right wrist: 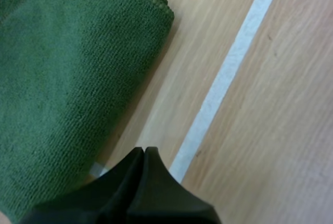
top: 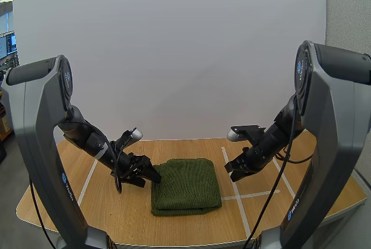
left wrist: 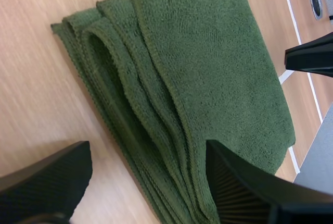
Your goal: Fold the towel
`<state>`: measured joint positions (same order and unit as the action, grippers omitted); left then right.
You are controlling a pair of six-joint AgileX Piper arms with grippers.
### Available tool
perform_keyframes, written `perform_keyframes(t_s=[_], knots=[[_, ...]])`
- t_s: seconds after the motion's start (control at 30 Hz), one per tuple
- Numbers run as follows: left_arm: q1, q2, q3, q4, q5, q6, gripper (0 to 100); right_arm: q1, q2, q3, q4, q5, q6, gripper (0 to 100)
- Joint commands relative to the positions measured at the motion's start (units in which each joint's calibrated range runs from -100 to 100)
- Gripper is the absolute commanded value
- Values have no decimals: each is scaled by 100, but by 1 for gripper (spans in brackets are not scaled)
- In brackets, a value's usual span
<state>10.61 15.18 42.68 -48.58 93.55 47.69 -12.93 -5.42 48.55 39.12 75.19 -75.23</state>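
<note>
Towel (top: 185, 185) lies mid-tabletop, already folded into a thick green rectangle several layers deep. The stacked hems fan out unevenly on the side facing the left claw (top: 152, 175). Left claw is spread wide and low over the wood at that layered edge, one finger over cloth, the other over bare wood, pinching nothing. Right claw (top: 231, 171) is pressed together w/ nothing in it, hovering just beside the towel's rounded fold edge, near a white tape line (top: 237, 197).

Judgement: folding looks nearly done. Step in hand is prob. squaring up the hems or one last fold from the left side. To do it well, get the lower finger under ALL layers, not just the top hem, or the stack splays. Close firmly, lift low, carry across evenly. Right claw could pin the opposite edge so the cloth doesn't slide.

Tabletop (top: 116, 214) is light wood and looks smooth, so the towel may skid when pushed. A plain white board (top: 174, 46) stands behind it.
</note>
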Motion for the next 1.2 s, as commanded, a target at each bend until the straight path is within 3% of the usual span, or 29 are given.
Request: perform_keyframes(t_s=[0.0,1.17], knots=[[8,338,-116,-371,148,184,100,-13,483,30,482,-107,-342,0],[-1,576,-116,-538,39,241,100,293,908,30,1047,-261,-596,0]])
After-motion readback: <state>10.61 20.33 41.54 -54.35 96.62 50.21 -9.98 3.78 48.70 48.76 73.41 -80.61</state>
